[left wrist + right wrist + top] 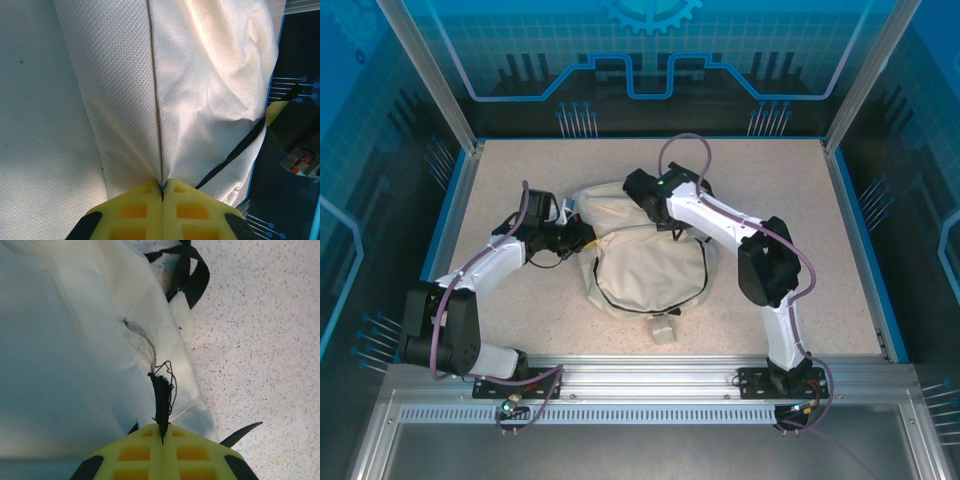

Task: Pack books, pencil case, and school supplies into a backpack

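The cream-white backpack (645, 270) lies slumped in the middle of the speckled table (820, 230). My left gripper (584, 238) is at its left side, and its yellow fingers (140, 205) are shut on a seam fold of the backpack fabric (200, 75). My right gripper (645, 200) is at the backpack's far top edge. It is shut on a frayed black strap end (162, 390) beside the white fabric (60, 340). The books, the pencil case and the school supplies are out of view.
A small beige tag (663, 330) lies on the table just in front of the backpack. A black strap loop (192, 275) rests on the tabletop (260, 340). Blue glass walls with metal posts (425, 75) ring the table; an aluminium rail (650, 375) runs along the near edge.
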{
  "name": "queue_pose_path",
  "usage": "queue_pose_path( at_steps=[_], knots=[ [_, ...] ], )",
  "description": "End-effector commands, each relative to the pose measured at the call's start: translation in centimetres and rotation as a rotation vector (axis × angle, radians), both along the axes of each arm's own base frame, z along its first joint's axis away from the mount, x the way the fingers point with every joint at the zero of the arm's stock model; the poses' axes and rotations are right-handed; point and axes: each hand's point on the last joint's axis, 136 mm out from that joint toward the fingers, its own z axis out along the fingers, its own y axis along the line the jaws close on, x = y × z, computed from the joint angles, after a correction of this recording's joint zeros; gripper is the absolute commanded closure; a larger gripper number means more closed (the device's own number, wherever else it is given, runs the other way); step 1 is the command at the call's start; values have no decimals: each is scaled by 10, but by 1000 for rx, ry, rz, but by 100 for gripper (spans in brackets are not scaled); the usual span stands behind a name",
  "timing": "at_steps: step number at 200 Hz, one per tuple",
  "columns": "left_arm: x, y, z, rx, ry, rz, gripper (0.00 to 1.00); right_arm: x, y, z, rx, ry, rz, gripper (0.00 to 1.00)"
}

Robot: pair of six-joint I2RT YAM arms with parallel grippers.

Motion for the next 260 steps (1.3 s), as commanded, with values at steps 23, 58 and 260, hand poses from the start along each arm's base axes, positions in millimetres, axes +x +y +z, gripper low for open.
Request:
queue_pose_path(
  at_steps=[23,58,260],
  knots=[
    [8,24,-9,49,31,69,100,2,-51,0,0,27,-86,100],
    [40,19,4,30,-35,55,100,7,-17,14,254,16,34,99],
    [14,216,16,1054,-492,627,1,-22,-227,7,3,-549,11,0]
  ],
)
